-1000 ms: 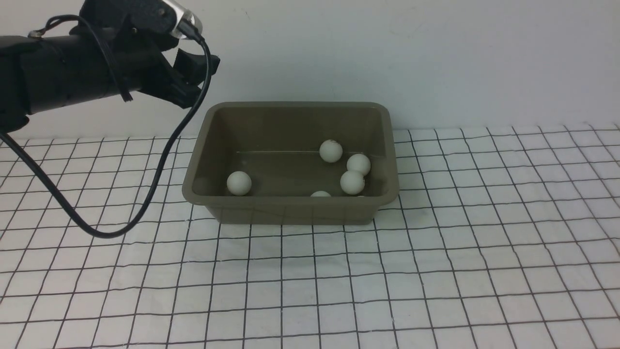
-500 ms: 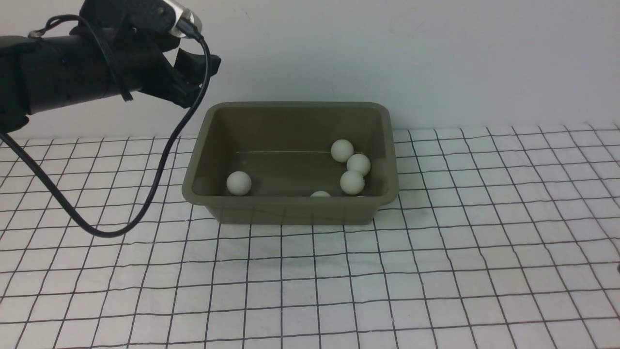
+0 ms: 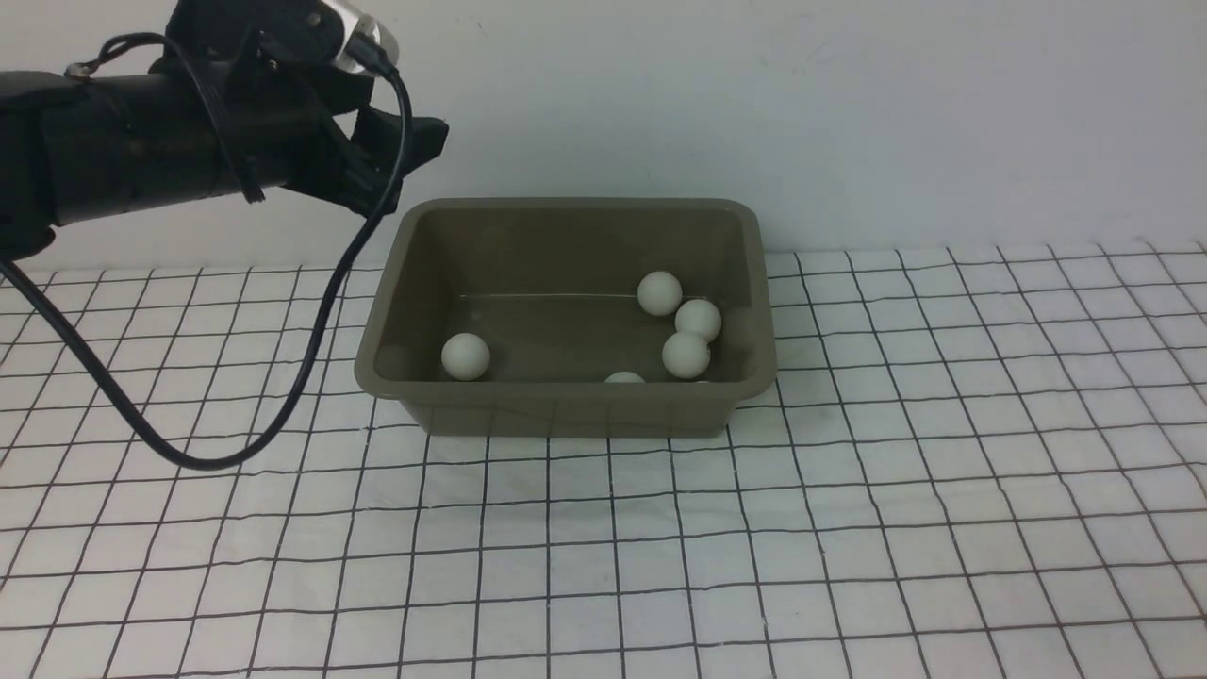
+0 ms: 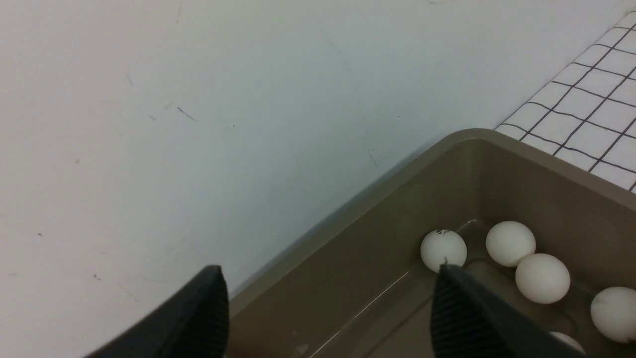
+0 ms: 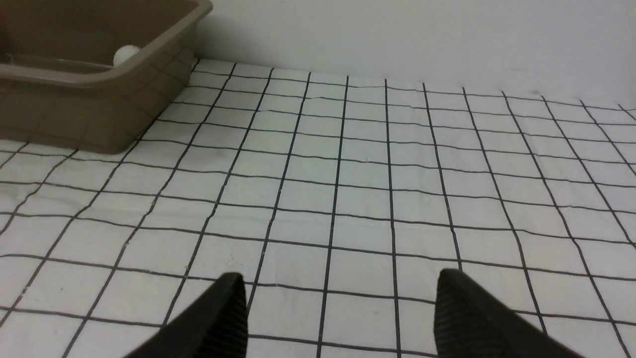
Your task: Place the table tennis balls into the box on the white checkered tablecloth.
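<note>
Six table tennis balls are seen inside the olive-grey box; the left gripper and right gripper are held open, empty.

Left arm: reaches in from the left edge of the front view, held high, nearly level, forearm pointing right.
Left wrist: black housing with a silver-capped camera on top; a black cable loops down from it and back to the left.
Left gripper: jaws spread wide, nothing between them; ribbed black fingers visible in its wrist view.
Right arm: out of the front view.
Right gripper: seen only in its wrist view; jaws apart, empty, held low.
</note>
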Motion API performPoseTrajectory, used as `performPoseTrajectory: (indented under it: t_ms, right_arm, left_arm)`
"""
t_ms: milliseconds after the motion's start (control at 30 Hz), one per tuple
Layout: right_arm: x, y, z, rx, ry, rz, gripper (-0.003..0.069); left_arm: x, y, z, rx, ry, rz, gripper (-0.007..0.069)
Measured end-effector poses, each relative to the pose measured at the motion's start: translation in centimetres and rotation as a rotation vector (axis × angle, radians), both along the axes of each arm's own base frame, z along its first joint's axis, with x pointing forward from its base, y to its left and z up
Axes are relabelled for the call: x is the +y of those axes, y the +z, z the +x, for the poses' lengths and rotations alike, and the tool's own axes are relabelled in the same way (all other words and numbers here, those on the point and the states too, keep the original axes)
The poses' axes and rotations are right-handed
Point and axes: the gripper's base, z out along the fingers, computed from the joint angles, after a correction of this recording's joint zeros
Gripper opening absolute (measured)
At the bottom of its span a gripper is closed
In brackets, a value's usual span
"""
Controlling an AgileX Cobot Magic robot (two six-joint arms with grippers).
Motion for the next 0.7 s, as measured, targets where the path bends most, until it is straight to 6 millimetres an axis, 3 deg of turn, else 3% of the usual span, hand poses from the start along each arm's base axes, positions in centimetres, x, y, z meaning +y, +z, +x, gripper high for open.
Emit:
performPoseTrajectory:
  t_ms: [233, 467, 700]
  right_arm:
    - [0.0, -0.1, -0.1, 0.003, 0.003, 0.000, 0.0462]
    - [0.0, -0.1, -0.1, 0.004, 0.003, 0.000, 0.0462]
    - [0.0, -0.1, -0.1, 0.004, 0.002, 0.000, 0.0462]
  left_arm:
    - [-0.1, 0.1, 0.0, 0.001, -0.002, -0.015, 0.0492]
    - [-1.1, 1.1, -0.4, 0.012, -0.072, -0.248, 0.0492]
    - [-1.4, 1.3, -0.6, 0.013, -0.112, -0.271, 0.0492]
